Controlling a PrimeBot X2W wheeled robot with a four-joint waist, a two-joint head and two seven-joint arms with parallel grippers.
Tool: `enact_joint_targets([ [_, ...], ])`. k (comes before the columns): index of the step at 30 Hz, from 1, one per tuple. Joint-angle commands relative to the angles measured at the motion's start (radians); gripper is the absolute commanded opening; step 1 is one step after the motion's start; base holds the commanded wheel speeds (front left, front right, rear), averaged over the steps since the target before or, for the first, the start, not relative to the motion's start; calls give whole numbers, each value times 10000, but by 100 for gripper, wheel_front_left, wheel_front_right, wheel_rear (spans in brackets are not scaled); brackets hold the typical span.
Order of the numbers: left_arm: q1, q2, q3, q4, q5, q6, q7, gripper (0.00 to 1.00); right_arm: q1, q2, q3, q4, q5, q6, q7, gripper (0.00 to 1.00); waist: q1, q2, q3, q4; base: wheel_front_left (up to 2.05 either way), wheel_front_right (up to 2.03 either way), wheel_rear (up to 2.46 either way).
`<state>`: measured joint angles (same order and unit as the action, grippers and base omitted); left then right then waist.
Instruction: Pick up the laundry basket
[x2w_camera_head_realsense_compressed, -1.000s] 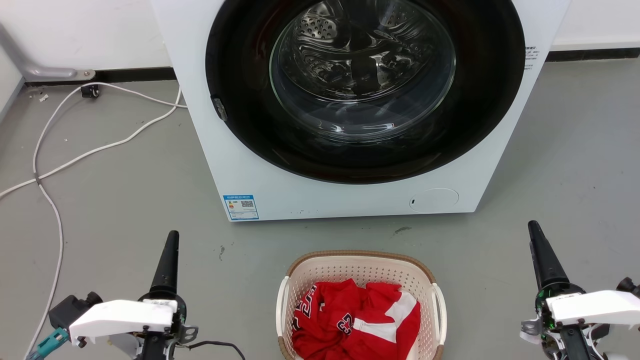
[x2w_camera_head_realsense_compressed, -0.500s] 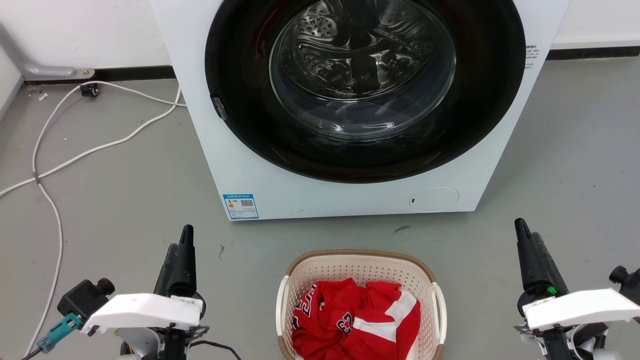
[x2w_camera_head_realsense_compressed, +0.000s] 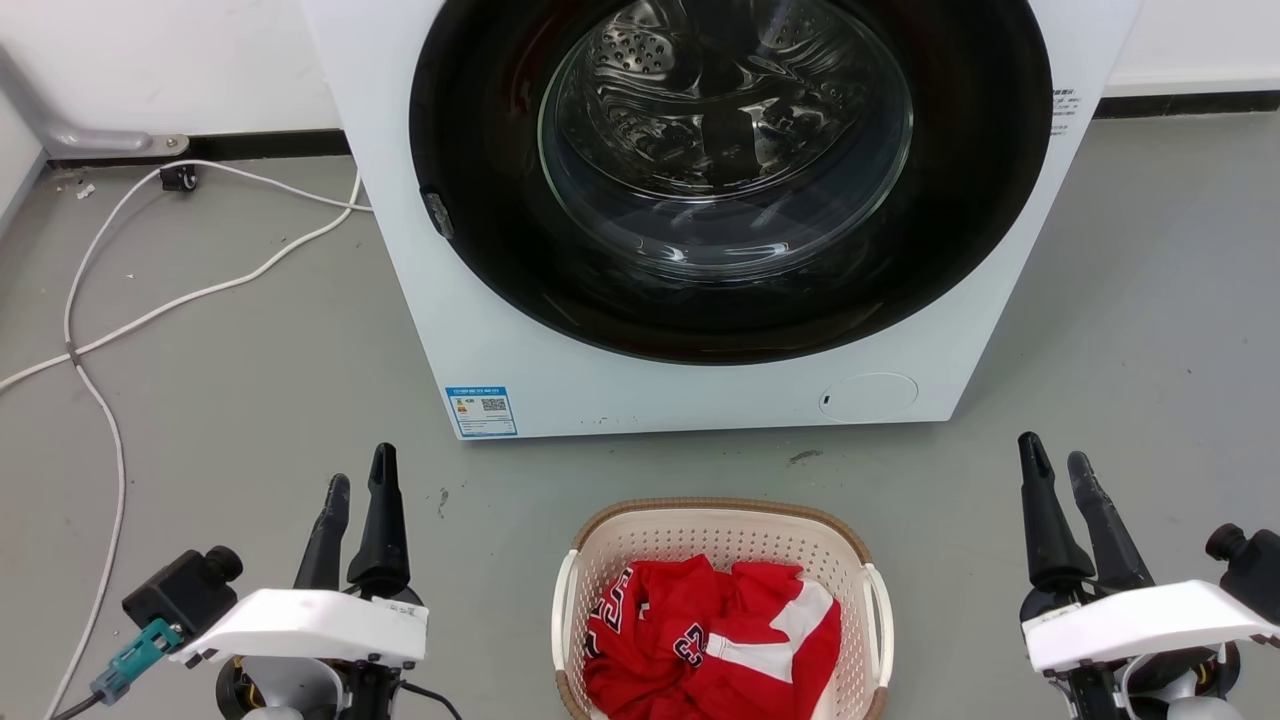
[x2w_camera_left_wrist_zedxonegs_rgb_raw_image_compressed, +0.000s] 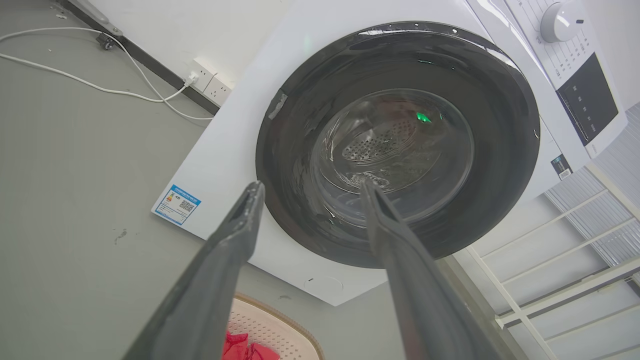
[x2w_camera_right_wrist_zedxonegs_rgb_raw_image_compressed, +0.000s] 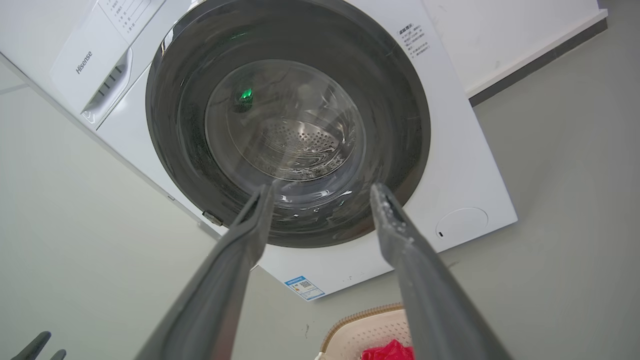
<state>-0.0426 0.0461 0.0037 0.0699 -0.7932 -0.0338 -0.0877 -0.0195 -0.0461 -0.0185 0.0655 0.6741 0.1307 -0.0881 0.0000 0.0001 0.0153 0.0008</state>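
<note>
The laundry basket (x2w_camera_head_realsense_compressed: 722, 532) is cream-white and perforated, with a brown woven rim. It stands on the floor at the bottom centre of the head view and holds a red jersey (x2w_camera_head_realsense_compressed: 705, 640). My left gripper (x2w_camera_head_realsense_compressed: 360, 468) hovers open to its left, apart from it. My right gripper (x2w_camera_head_realsense_compressed: 1053, 452) hovers open to its right, also apart. Nothing sits between either pair of fingers. In the left wrist view the left gripper (x2w_camera_left_wrist_zedxonegs_rgb_raw_image_compressed: 311, 185) points at the washer, with the basket (x2w_camera_left_wrist_zedxonegs_rgb_raw_image_compressed: 272, 330) at the bottom edge. Below the right gripper (x2w_camera_right_wrist_zedxonegs_rgb_raw_image_compressed: 324, 189), the basket (x2w_camera_right_wrist_zedxonegs_rgb_raw_image_compressed: 367, 327) shows in the right wrist view.
A white washing machine (x2w_camera_head_realsense_compressed: 500, 330) with a dark round glass door stands just behind the basket. White cables (x2w_camera_head_realsense_compressed: 110, 330) lie on the grey floor at the left, near the wall. Bare floor surrounds the basket on both sides. A white rack (x2w_camera_left_wrist_zedxonegs_rgb_raw_image_compressed: 550, 295) stands beside the washer.
Both grippers have shifted inward toward the basket. Each showed as one dark shape before; now two separate fingers show on each. The basket has not moved.
</note>
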Motion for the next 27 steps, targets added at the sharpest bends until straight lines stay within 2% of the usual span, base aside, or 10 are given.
enact_joint_targets([
  [1, 5, 40, -34, -190, 256, 37, -81, 100, 3, -36, 33, -185, -271, 1, -75, 100, 0, -1, 1, 0, 0, 0, 0],
  [27, 309, 47, -444, -454, 3586, 282, -855, 100, 336, -49, 334, -423, -3557, 1, -845, 100, 0, -1, 24, 24, 0, 0, 0],
])
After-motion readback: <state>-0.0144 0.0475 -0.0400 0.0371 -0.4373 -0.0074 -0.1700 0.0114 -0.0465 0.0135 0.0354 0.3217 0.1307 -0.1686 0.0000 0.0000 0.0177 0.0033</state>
